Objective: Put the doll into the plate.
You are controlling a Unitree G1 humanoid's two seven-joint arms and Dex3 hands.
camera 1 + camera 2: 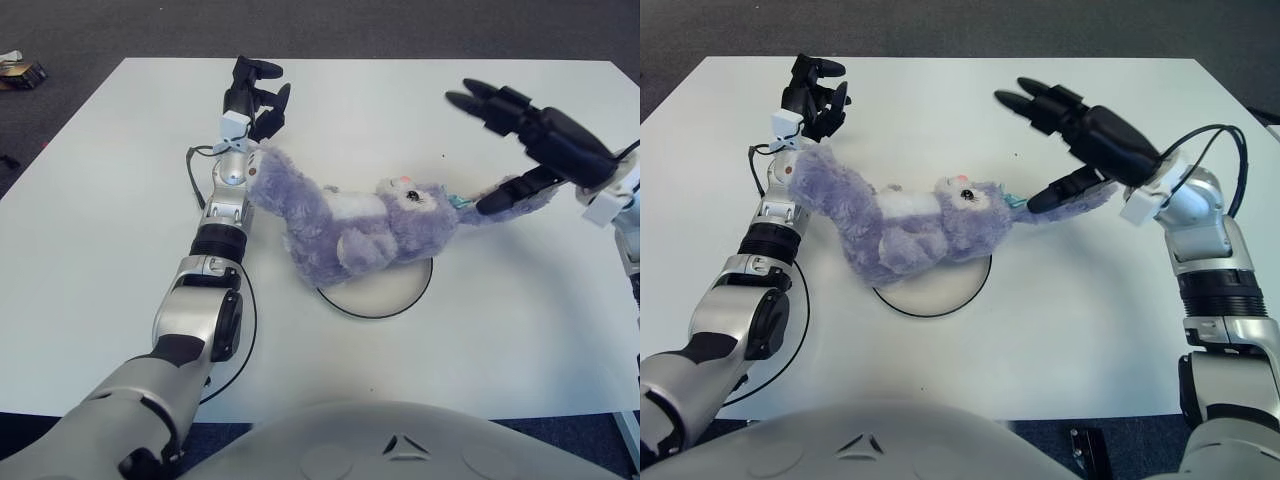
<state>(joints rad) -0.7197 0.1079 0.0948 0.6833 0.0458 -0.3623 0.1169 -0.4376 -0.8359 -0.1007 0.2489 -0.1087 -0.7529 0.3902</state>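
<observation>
A purple plush doll [350, 222] lies on its side across the far part of a white plate [385, 290] with a dark rim, its tail end stretching left off the plate toward my left forearm. My right hand [525, 140] hangs open above and to the right of the doll's head, fingers spread, its thumb low near the doll's ear and holding nothing. My left hand [255, 95] shows at the far left of the table, beyond the doll's tail, fingers loosely curled and empty.
The white table [120, 230] runs to dark carpet at the back and sides. A small object [20, 72] lies on the floor at the far left. A black cable [245, 320] loops along my left arm.
</observation>
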